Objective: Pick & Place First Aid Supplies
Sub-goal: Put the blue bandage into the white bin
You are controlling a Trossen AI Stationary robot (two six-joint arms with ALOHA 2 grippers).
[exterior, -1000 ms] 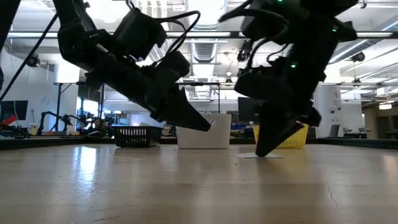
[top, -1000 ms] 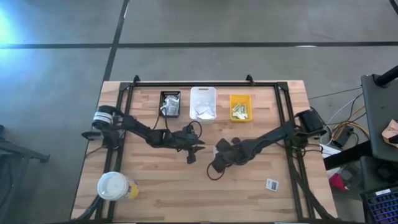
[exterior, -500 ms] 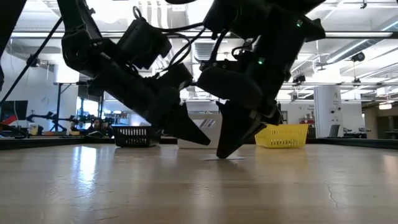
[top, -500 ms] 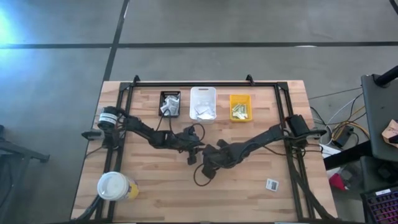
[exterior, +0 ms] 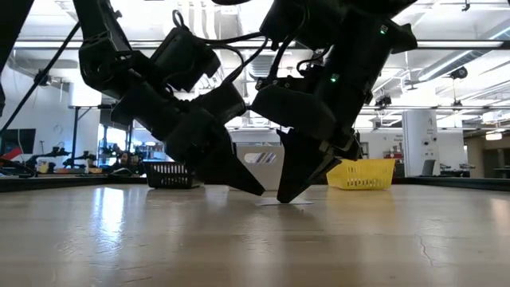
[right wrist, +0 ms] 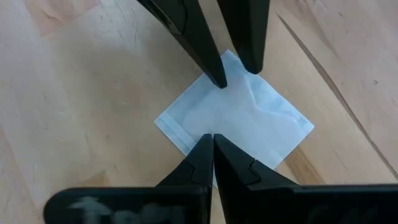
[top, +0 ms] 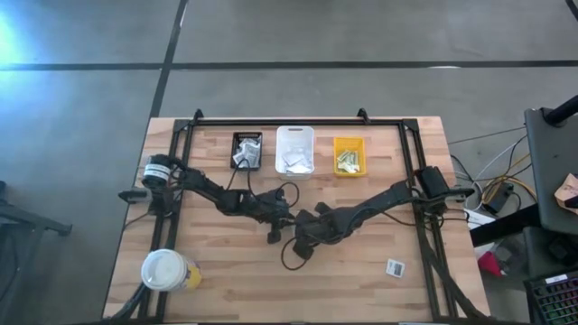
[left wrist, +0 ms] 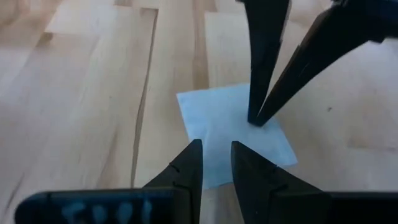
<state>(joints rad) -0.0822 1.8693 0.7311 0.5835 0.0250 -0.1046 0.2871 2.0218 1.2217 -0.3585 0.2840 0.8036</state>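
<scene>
A plain white square packet (right wrist: 239, 118) lies flat on the wooden table near its middle; it also shows in the left wrist view (left wrist: 217, 118) and as a thin sliver in the low view (exterior: 288, 202). My right gripper (right wrist: 211, 144) is shut with its tips down on the packet. My left gripper (left wrist: 216, 152) is open by a narrow gap, and its two fingertips (right wrist: 219, 79) stand low over the packet's opposite corner. In the high view the two grippers (top: 274, 235) (top: 302, 239) meet over it and hide it. A second packet (top: 395, 267) with a dark patch lies near the table's near right corner. My right gripper presses its shut fingertips (left wrist: 256, 117) down on the packet a little inside one corner (right wrist: 202, 127). It comes slanting down from the table's right. The packet lies flat on the table under the tips. My left gripper: I cannot tell whether its tips touch the packet's other corner (right wrist: 231, 62).
Three small bins stand in a row at the far side: black (top: 247, 151), white (top: 295, 150), yellow (top: 349, 155), each with packets inside. A large white-lidded cup (top: 167, 269) stands near the near left corner. A black frame (top: 298, 122) borders the work area.
My right gripper moved toward the table's left with its shut tips on the packet, and the packet slid along the table with it; both have since stayed put. My left gripper came down toward the packet until its tips reached table height.
</scene>
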